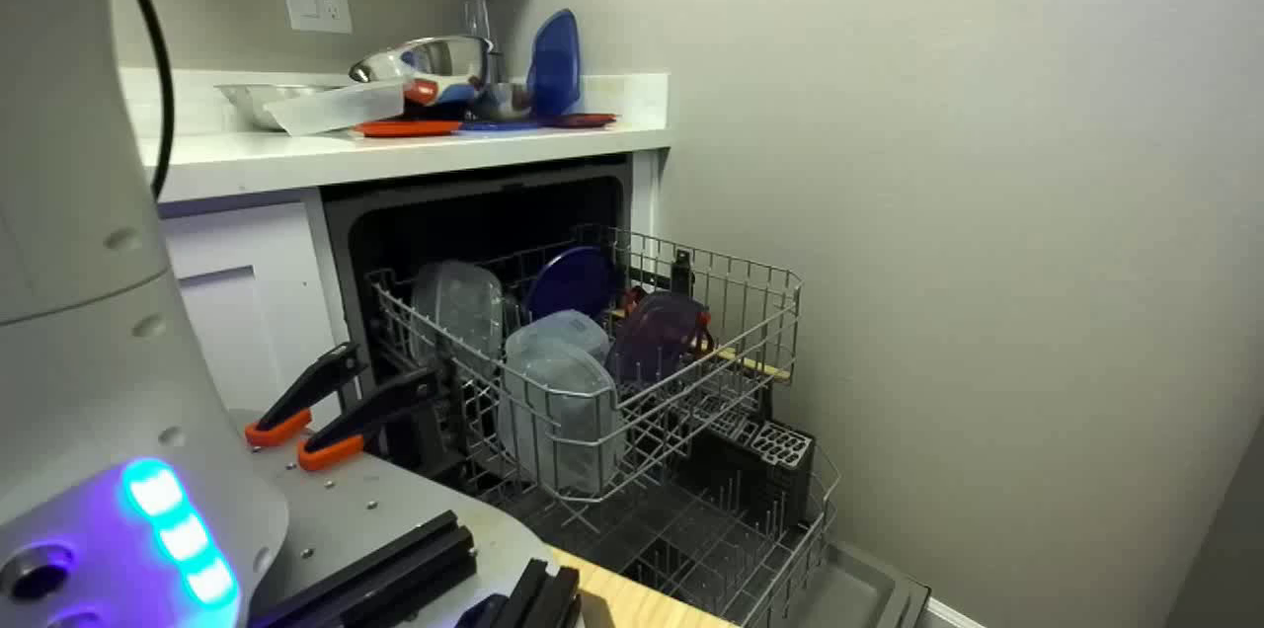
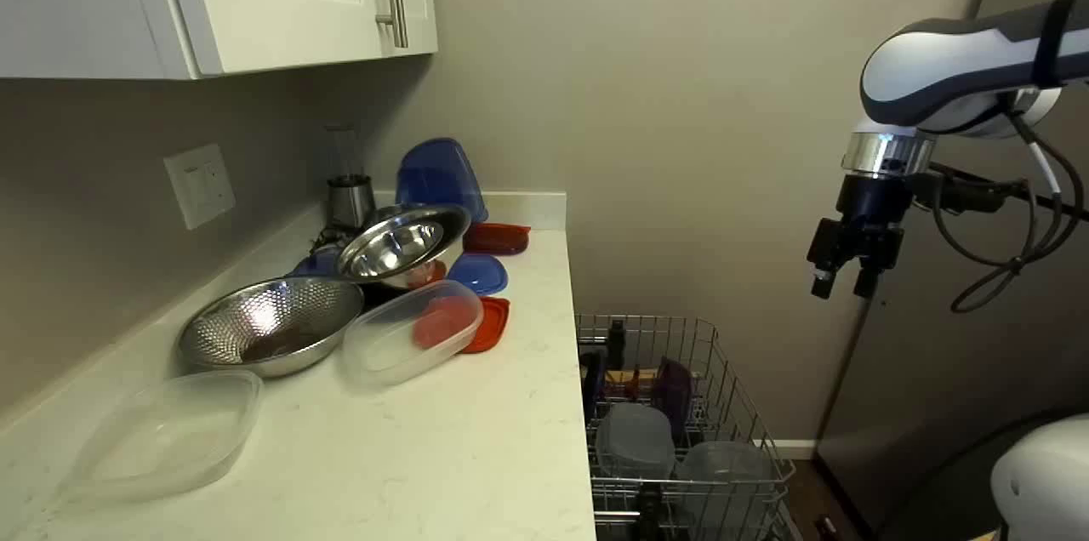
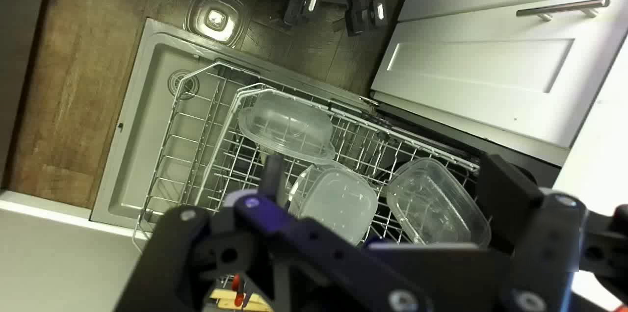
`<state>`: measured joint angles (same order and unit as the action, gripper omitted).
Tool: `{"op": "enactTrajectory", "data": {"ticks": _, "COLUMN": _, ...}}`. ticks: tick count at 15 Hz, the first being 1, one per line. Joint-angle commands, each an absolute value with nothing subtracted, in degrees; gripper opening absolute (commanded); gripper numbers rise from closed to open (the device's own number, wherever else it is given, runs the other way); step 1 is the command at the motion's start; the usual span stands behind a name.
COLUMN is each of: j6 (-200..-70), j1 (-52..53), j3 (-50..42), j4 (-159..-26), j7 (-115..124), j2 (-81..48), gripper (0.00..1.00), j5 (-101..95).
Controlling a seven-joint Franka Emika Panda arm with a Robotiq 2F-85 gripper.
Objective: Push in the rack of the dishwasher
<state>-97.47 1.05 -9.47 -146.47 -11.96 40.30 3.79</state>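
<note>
Currently, the rack (image 1: 736, 297), the upper of two, juts far out of the dishwasher (image 1: 464, 223), so the push looks wholly undone. Beneath the rack, the lower rack (image 1: 711, 544) is out too, over the door (image 3: 142, 145), which lies open presumably to give both room to slide. Inside the rack, clear tubs (image 3: 287, 123) stand tilted or on edge, probably so water drains off without pooling, and a blue disc (image 1: 573, 282) leans toward the back. Well above the rack, exact depth hard to judge, hangs the gripper (image 2: 845, 284), touching nothing, its fingers (image 2: 868, 277) spread apart with only air between; that height likely serves to clear the tubs. Pushing would call for coming down outside the rack's front, then pressing toward the dishwasher. Beside the rack, two clamps (image 1: 375, 411) pin the edge of the base plate (image 1: 415, 490), presumably so the arm (image 2: 944, 65) stands firm under that load. Above and behind the rack, the counter (image 2: 476, 456) carries bowls (image 2: 400, 247) and lids (image 2: 489, 324), likely set there to dry or to be out of the rack's path.
</note>
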Motion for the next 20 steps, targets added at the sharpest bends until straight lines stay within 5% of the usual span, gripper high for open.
{"op": "enactTrajectory", "data": {"ticks": 1, "j6": -97.3, "j1": 0.1, "j3": -8.7, "j4": -146.4, "j7": -12.5, "j2": 40.2, "gripper": 1.0, "j5": 4.2}}
{"op": "enactTrajectory", "data": {"ticks": 9, "j6": -98.1, "j1": -0.2, "j3": -8.5, "j4": -146.6, "j7": -12.4, "j2": 39.7, "gripper": 1.0, "j5": 3.5}}
{"op": "enactTrajectory", "data": {"ticks": 20, "j6": -128.7, "j1": -4.2, "j3": -11.8, "j4": -147.6, "j7": -12.7, "j2": 17.5, "gripper": 1.0, "j5": 2.6}}
